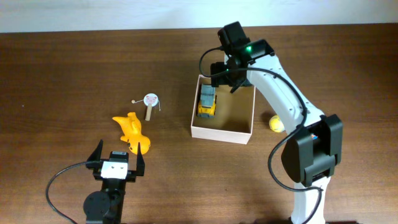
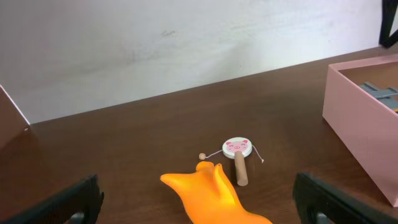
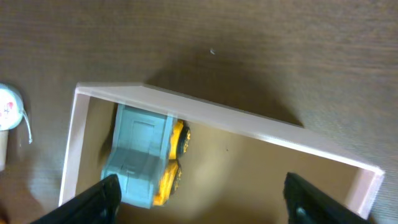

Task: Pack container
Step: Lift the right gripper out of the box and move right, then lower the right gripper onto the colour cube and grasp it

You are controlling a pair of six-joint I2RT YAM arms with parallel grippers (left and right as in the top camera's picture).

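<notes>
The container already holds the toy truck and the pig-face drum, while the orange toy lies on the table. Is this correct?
Not quite. The container holds only the toy truck; the pig-face drum lies on the table, left of the container, as the overhead view shows. The rest is right.

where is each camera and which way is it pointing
Overhead: fixed above the table, looking straight down on the container, toy truck, orange toy, and both arms with the left gripper and right gripper.
Left wrist: low over the table, facing forward at the orange toy and pig rattle, wall beyond; its own fingers frame the bottom corners.
Right wrist: above the container, facing down into it; its own fingers at the bottom corners.
Shared: overhead and right wrist both show the toy truck inside the container.
</notes>
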